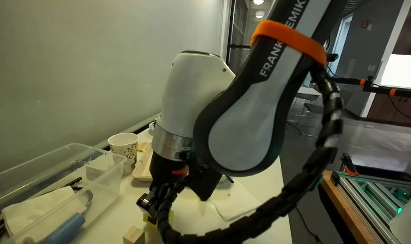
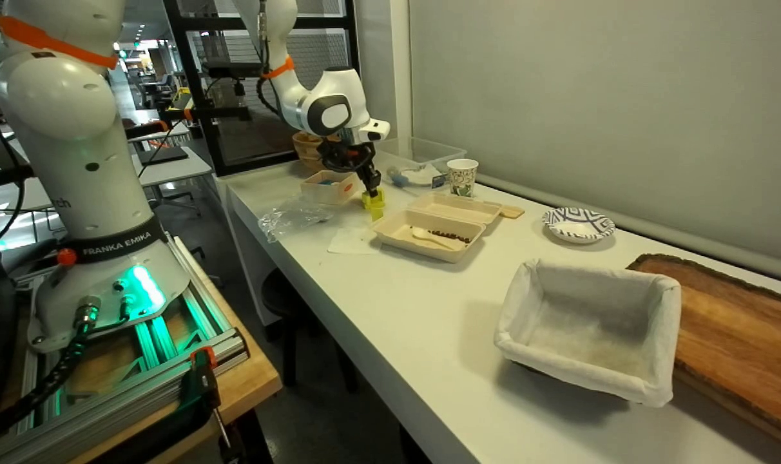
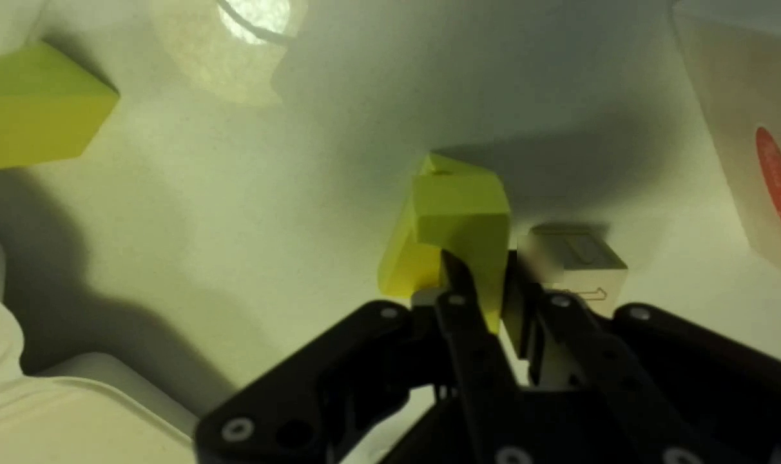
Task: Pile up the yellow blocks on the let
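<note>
In the wrist view, the end effector [image 3: 484, 277] comes in from the bottom, its two dark fingers pinching a yellow block [image 3: 461, 216] between them. The block's long axis runs roughly up and down this view: its flat far end points toward the top, and its body passes down between the fingers, leaning a little to the lower right. Behind it, partly covered, a second yellow block [image 3: 406, 270] shows along its left side and just past its far end; the visible edge slants from upper right to lower left. Whether the two touch cannot be told. A third yellow block [image 3: 36, 129] is cut by the left edge; what shows of it lies side to side, its end pointing right. A pale cube [image 3: 593, 283] sits just right of the fingertips, and a takeaway tray [image 3: 87, 425] fills the lower left corner.

In an exterior view, the wrist and a ribbed black hose [image 1: 310, 173] hide most of the end effector; yellow shows beside the hose, its long axis unclear. A paper cup [image 1: 131, 152] stands on the surface [image 1: 271, 227].

In an exterior view, the end effector points down at the yellow blocks [image 2: 373, 201], near the takeaway tray, too small here to read their direction.
</note>
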Controlling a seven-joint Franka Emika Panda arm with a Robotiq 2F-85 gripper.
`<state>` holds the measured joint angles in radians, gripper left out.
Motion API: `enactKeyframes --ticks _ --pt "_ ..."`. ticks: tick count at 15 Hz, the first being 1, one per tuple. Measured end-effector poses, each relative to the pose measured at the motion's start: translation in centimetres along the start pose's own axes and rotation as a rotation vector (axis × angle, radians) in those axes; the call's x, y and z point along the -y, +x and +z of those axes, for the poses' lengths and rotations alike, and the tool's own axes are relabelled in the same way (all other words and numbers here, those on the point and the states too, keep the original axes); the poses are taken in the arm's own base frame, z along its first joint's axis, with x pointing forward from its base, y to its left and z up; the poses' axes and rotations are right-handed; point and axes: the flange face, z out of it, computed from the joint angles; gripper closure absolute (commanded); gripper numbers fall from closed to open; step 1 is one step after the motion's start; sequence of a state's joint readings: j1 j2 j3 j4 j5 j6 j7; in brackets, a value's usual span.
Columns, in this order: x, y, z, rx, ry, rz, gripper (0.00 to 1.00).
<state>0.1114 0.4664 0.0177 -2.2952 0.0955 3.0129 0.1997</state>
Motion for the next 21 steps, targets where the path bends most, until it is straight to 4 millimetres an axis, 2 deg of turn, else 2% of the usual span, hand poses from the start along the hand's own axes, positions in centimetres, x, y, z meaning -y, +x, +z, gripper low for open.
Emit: enactKeyframes --ticks 13,21 --pt "0.0 0.8 -0.4 -0.018 -0.049 0.207 0.96" --pt "1.3 0.3 -0.5 -0.015 -0.079 0.345 0.96"
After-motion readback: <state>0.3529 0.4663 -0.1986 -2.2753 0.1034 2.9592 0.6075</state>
